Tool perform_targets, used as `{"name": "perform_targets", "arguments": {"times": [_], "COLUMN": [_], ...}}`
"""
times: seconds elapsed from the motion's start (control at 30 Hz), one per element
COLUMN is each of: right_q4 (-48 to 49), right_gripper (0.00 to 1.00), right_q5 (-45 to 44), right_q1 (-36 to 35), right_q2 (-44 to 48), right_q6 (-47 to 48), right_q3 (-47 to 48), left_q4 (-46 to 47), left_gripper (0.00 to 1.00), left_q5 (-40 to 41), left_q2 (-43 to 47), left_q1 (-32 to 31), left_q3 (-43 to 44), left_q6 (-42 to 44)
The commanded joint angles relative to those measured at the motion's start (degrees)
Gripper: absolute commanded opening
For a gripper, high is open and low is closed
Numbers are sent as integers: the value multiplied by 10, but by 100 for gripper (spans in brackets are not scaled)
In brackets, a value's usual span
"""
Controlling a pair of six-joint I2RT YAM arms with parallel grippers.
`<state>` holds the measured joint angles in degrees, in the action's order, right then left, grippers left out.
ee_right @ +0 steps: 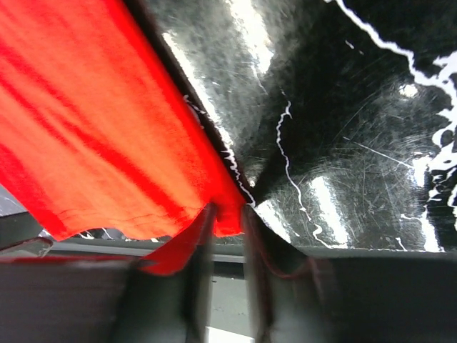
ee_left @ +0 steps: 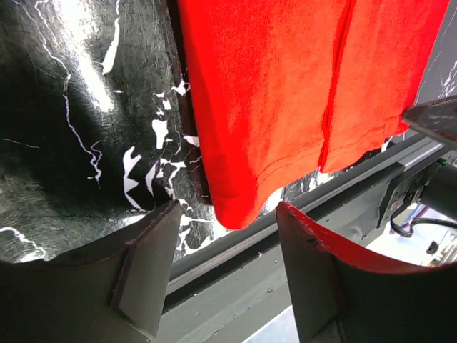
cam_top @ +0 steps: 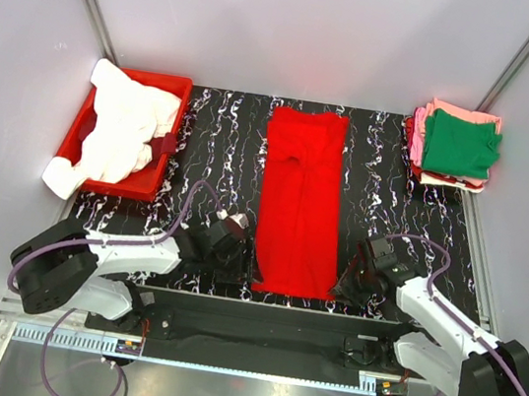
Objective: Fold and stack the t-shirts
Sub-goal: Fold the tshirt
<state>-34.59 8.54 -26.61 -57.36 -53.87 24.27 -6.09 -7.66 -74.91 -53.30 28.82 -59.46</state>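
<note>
Right pincer (ee_right: 227, 221) clamps the red t-shirt (cam_top: 300, 203), clear only from its wrist view; left pincer (ee_left: 227, 214) gapes.

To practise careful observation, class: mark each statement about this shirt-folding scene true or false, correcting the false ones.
1. The red cloth t-shirt lies as a long strip on the black marbled table. True.
2. A folded green t-shirt tops the stack at the far right corner. True.
3. The rigid red plastic bin is empty. False: white t-shirts are heaped in it, spilling over its rim.
4. The left arm's fingers are clamped on the red shirt. False: they stand open, with its near corner ungripped ahead of them.
5. The right arm's fingers pinch the shirt's other near corner. True.
</note>
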Motion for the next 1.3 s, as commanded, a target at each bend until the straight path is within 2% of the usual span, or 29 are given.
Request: {"name": "perform_targets", "arguments": {"times": [0.0,0.1,0.13,0.17,0.2,0.23,0.27,0.3,0.4,0.63,0.83,1.07,1.27], "right_q4": [24,29,30,32,33,32,31,25,-12,-99,-135,-125,-105], "right_gripper": [25,17,11,8,5,0,0,0,0,0,0,0,0], "right_q5": [0,1,3,3,3,3,3,2,-16,-13,-7,-40,-98], "right_q1": [-9,-10,-11,-11,-11,-12,-12,-11,-11,-17,-20,-20,-4], "right_q2": [-7,-11,-12,-13,-13,-13,-12,-6,27,117,146,97,-41], "right_q6": [-13,-14,-13,-12,-12,-12,-12,-12,-10,-26,-25,1,71], "right_q3": [-11,-12,-12,-13,-12,-12,-12,-12,-2,20,59,183,322], "left_q4": [-26,-21,-19,-17,-16,-15,-14,-15,-35,-104,-192,-290,-301], "left_gripper": [62,53,48,44,34,30,26,15,0,0,0,1,2], "left_q5": [32,30,30,30,32,33,33,34,36,49,75,115,64], "left_q2": [-26,-36,-37,-37,-39,-41,-42,-44,-36,58,105,87,10], "left_q1": [-6,-8,-8,-9,-10,-11,-11,-11,-11,-29,-38,-13,91], "left_q3": [-11,-10,-10,-10,-10,-9,-10,-5,-1,11,72,201,302], "left_q6": [-11,-14,-14,-14,-14,-14,-14,-12,-7,-42,-15,53,137]}}
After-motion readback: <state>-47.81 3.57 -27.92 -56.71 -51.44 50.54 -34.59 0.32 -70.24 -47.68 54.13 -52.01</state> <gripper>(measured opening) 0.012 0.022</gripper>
